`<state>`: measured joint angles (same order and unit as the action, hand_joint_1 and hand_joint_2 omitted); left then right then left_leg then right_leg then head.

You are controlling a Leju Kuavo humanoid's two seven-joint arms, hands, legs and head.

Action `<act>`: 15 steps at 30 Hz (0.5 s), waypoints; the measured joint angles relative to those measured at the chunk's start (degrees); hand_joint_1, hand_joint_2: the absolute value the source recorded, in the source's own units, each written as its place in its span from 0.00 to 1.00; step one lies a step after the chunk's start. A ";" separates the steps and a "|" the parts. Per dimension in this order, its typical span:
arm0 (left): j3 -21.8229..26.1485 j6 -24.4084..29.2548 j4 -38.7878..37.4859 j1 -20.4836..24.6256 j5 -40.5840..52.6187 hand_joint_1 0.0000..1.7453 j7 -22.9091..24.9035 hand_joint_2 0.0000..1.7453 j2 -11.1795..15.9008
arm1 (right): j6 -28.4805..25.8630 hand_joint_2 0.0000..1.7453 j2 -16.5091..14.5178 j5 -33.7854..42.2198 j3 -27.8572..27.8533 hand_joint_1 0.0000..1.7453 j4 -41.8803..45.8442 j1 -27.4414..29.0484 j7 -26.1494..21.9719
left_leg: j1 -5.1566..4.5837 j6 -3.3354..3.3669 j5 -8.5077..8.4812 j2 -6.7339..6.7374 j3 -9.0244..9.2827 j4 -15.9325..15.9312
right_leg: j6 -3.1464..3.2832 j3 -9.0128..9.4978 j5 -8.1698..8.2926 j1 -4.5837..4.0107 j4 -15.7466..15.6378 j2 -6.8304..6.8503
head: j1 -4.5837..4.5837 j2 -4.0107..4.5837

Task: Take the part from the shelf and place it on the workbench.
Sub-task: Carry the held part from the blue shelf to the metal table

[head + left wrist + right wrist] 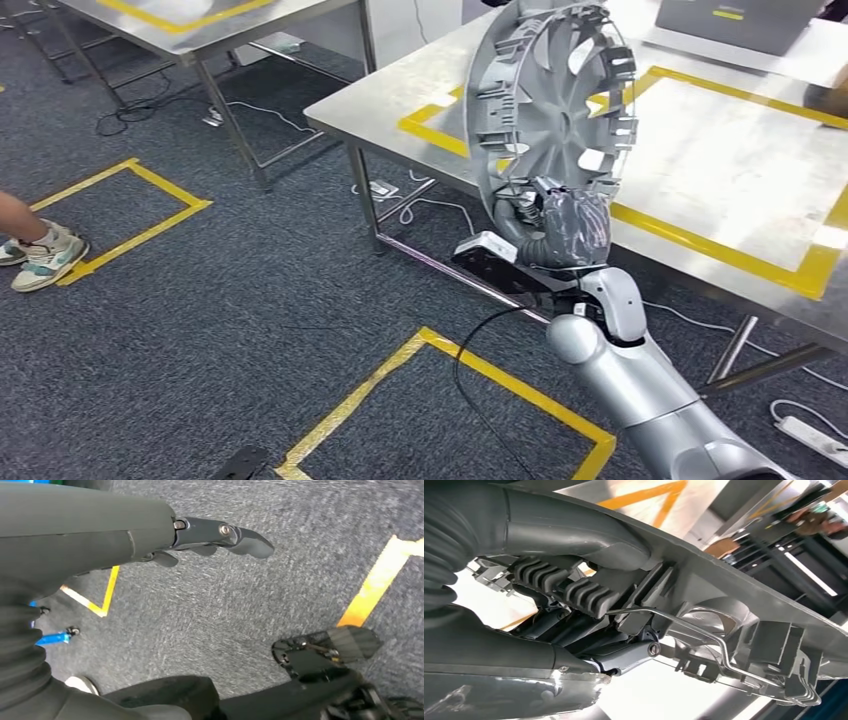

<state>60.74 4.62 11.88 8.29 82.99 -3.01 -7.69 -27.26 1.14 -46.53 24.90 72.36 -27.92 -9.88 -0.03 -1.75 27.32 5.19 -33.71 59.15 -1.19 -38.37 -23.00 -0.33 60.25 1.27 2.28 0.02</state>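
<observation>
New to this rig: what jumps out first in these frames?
The big grey wheel cover, held upright by the right hand gripping its lower rim, in front of the steel workbench marked with a yellow tape rectangle. Next, the yellow tape squares on the dark carpet, and a person's sneakered foot at the far left edge. The left hand hangs above the floor, holding nothing.

I counted one wheel cover point(550, 115), two steel tables point(700, 170), three yellow tape squares point(440, 400) on the floor.
</observation>
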 joint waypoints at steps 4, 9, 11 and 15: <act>0.01 -0.01 -0.01 -0.15 -0.02 0.00 0.00 1.00 -0.02 | 0.00 1.00 -0.05 -0.01 0.05 1.00 -0.04 0.03 -0.02 | 0.24 -0.63 5.70 -4.42 -5.71 11.48 | 0.92 0.06 0.20 0.45 -0.19 -2.68 | -0.40 0.00; 0.02 -0.01 -0.01 -0.23 -0.05 0.00 0.10 1.00 0.01 | 0.00 1.00 -0.05 0.01 0.10 1.00 -0.32 0.08 -0.05 | 0.76 -0.74 0.12 -6.83 -4.71 7.03 | 0.46 -0.05 0.41 0.73 -0.11 -6.74 | -0.43 0.00; 0.02 -0.01 -0.01 -0.29 -0.04 0.00 0.14 1.00 -0.01 | -0.01 1.00 -0.05 0.00 0.09 1.00 -0.30 0.01 -0.08 | 1.27 -0.62 -1.63 -9.28 -2.26 1.48 | -0.23 -0.54 0.60 0.80 0.09 -8.18 | -0.44 -0.01; 0.02 0.02 -0.01 -0.17 0.00 0.00 0.16 1.00 0.07 | -0.08 1.00 0.01 0.01 -0.01 1.00 -0.27 0.46 -0.13 | 1.08 0.86 -1.79 -8.11 -1.56 -0.15 | -1.63 -1.55 0.92 1.05 -0.05 -8.93 | -0.47 -0.01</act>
<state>60.76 4.63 11.87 8.13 82.99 -2.84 -7.62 -27.34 1.15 -46.52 24.89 72.08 -27.46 -10.02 1.05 -0.90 25.53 -2.92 -35.27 59.00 -2.82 -39.92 -22.08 0.73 60.20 -7.66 1.81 0.02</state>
